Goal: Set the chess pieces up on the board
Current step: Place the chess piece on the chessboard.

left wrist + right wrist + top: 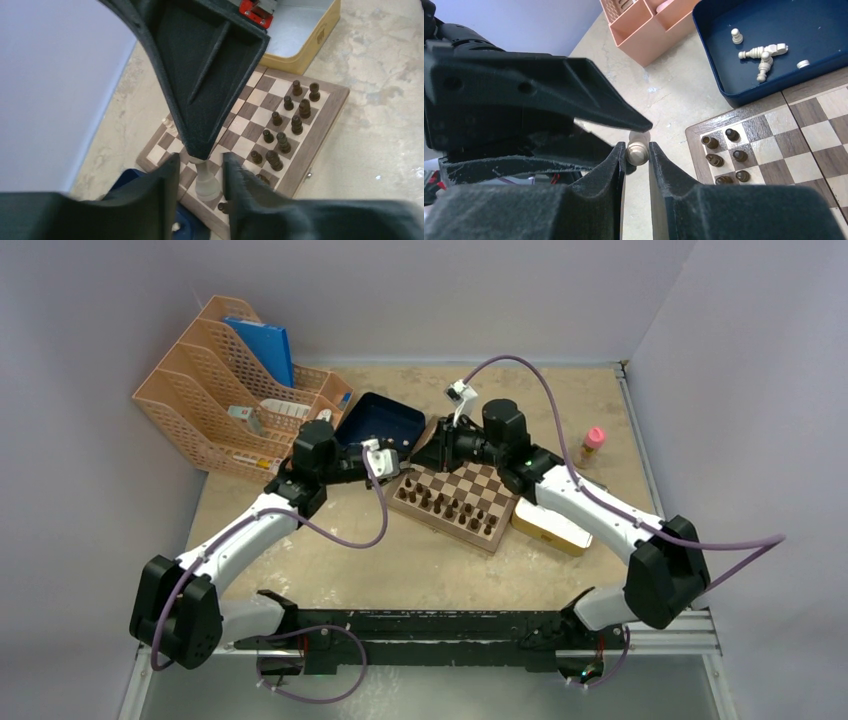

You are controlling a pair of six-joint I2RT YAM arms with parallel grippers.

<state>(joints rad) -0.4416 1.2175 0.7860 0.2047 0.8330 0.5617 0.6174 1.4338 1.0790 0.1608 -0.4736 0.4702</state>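
— What does the overhead camera give us that the wrist cameras do not?

— The layout. On the mottled beige table (430, 565) we see the square wooden chessboard (455, 498) with dark brown and cream squares, the dark blue square tray (378, 420) by its far-left corner, a peach plastic lattice file rack (235, 390) beyond that, and a small bottle with a pink cap (593, 446) off to the right. Both arms meet over the board's corner beside the tray, but what they carry is too small to make out there.

— And from the wrists?

— The right wrist view shows the right tool (637, 148) pinching the rounded head of a small light beige wooden chess piece (638, 152). From the left wrist we see the left tool (200, 160) slightly spread around that piece's base, with a sliver of gap on one side. The piece is over the board's edge squares near the tray. Its base does not touch the wood.

— Anything else that only one view catches?

— The right wrist shows loose beige pieces (765, 60) lying in the tray. The left wrist shows the dark brown chess pieces (295, 120) upright in two rows on the board. It also shows an open yellow-rimmed metal tin (292, 59) just beyond the board.

— Any writing?

— We see a small dark mark on the tin's wall, too small to read.
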